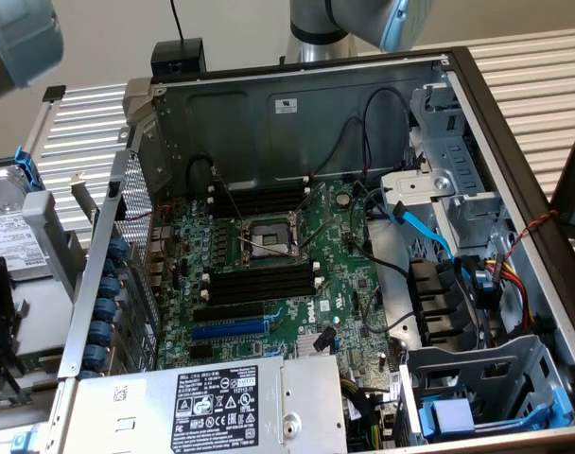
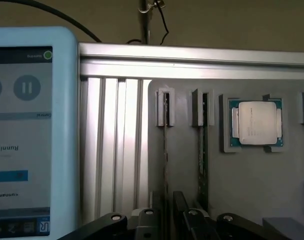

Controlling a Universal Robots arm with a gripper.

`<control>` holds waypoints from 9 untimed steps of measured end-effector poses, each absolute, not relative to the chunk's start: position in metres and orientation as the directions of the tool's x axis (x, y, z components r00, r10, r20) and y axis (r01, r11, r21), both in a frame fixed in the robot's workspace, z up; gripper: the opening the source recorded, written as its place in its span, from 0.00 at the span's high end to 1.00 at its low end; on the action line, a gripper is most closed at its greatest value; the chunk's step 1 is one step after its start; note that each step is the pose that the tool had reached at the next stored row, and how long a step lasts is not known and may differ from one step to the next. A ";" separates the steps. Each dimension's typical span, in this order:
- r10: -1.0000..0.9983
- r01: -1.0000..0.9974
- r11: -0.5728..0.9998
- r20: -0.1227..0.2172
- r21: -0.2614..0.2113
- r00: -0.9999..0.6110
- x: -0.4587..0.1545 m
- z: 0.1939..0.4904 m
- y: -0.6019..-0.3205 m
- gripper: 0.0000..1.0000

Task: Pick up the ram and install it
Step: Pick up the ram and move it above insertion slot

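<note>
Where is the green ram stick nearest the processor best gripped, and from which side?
I would pinch the ram by its two flat faces near mid-length, coming onto its exposed thin edge. It stands on edge in the grey tray, and a bracket clasps one end.

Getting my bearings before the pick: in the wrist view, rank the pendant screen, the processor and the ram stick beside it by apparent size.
1. Pendant screen: largest, though seemingly nearest the camera.
2. Processor.
3. Ram stick: edge-on, longer than the processor but only a thin strip.
</note>
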State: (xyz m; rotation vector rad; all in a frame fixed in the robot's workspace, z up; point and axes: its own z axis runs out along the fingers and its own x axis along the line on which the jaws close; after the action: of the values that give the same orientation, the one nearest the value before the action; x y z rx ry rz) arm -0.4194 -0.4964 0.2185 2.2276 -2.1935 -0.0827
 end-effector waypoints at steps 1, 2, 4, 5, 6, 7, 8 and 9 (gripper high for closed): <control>-1.000 -0.999 -0.016 -0.028 0.047 0.015 -0.419 0.217 -0.496 0.75; -1.000 -0.999 -0.016 -0.028 0.047 0.015 -0.419 0.215 -0.496 0.75; -1.000 -0.999 -0.016 -0.028 0.047 0.015 -0.419 0.211 -0.496 0.75; -1.000 -0.999 -0.016 -0.028 0.047 0.015 -0.419 0.209 -0.496 0.75; -1.000 -0.999 -0.016 -0.028 0.047 0.015 -0.419 0.208 -0.496 0.75; -1.000 -0.999 -0.016 -0.028 0.047 0.015 -0.419 0.207 -0.496 0.75; -1.000 -0.999 -0.016 -0.028 0.047 0.015 -0.419 0.206 -0.496 0.75; -1.000 -0.999 -0.016 -0.028 0.047 0.015 -0.419 0.206 -0.496 0.75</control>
State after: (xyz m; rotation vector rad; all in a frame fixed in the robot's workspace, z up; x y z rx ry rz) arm -0.4194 -0.4964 0.2056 2.2275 -2.1934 -0.0830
